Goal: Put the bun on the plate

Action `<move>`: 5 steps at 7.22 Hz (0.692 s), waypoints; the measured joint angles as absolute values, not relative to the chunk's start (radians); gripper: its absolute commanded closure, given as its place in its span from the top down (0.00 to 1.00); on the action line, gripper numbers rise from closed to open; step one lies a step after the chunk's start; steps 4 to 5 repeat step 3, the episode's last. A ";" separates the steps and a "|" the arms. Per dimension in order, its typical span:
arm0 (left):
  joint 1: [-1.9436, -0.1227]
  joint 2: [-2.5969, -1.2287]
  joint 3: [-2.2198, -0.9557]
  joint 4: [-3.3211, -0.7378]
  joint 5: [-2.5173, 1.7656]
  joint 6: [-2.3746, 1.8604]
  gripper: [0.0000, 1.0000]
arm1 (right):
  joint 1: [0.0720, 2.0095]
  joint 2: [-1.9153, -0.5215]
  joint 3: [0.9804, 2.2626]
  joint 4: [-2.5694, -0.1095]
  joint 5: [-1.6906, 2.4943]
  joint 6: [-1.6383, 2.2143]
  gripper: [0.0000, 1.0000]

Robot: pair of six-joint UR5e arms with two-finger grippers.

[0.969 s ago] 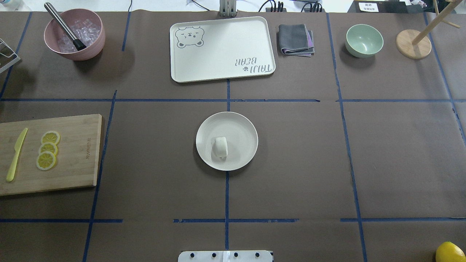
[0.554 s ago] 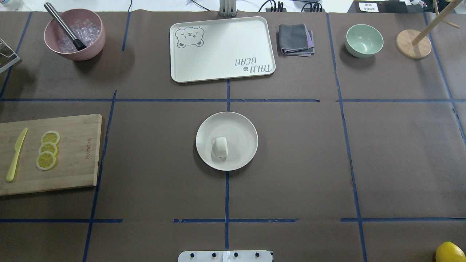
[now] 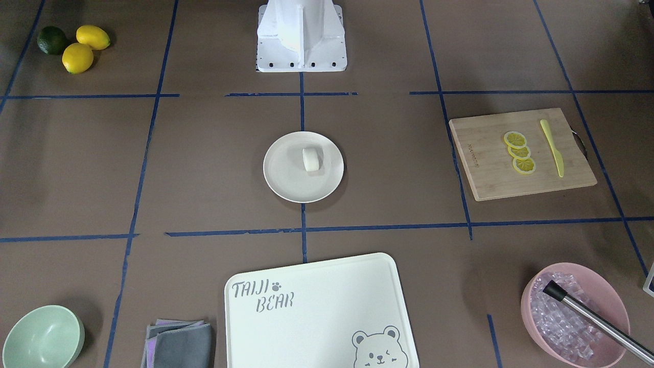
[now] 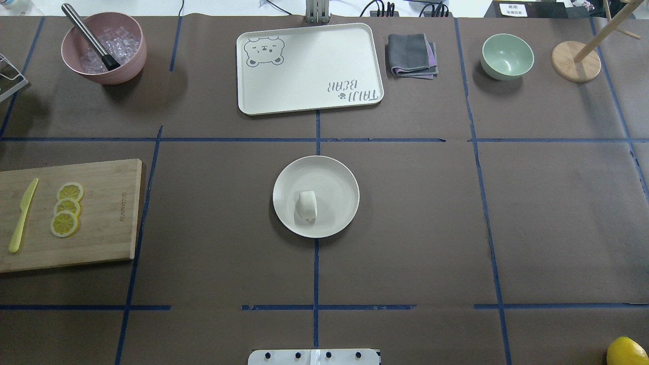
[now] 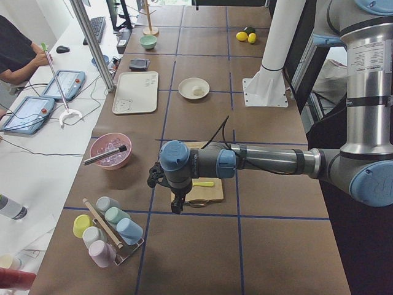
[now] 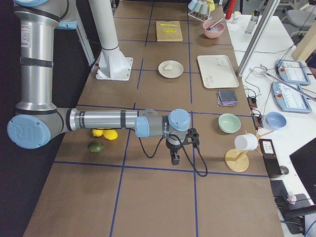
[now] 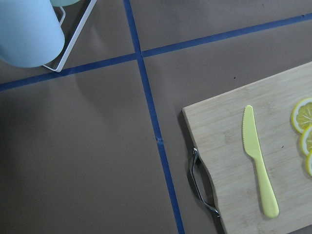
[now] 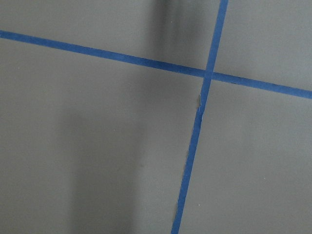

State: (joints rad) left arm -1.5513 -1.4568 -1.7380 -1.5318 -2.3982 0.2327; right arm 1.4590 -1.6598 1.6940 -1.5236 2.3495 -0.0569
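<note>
1. The bun [image 4: 307, 205] lies on the plate [image 4: 340, 176], a little off centre, mid table [image 4: 416, 228]; the task looks done
2. Both arms hang well away; the left claw [image 5: 177, 206] and right claw [image 6: 175, 159] are both wide open
3. The tray [image 4: 309, 68] and cutting board [image 4: 101, 218] sit well apart from the plate; nothing stands in the way

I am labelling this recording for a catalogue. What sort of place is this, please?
Most likely a robotics lab staged as a kitchen table. Blue tape lines grid the brown table, the left arm reaches over it, control tablets lie beside it, and a bun sits on a plate.
</note>
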 measured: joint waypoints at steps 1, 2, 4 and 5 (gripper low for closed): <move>-1.549 -1.459 -1.737 -1.538 -2.397 0.233 1.00 | 1.458 -1.660 1.694 -1.521 2.350 -0.057 1.00; -1.542 -1.462 -1.741 -1.538 -2.397 0.233 1.00 | 1.458 -1.660 1.693 -1.520 2.350 -0.057 1.00; -1.534 -1.463 -1.744 -1.536 -2.397 0.233 1.00 | 1.456 -1.660 1.691 -1.520 2.350 -0.057 1.00; -1.534 -1.463 -1.744 -1.536 -2.397 0.233 1.00 | 1.456 -1.660 1.691 -1.520 2.350 -0.057 1.00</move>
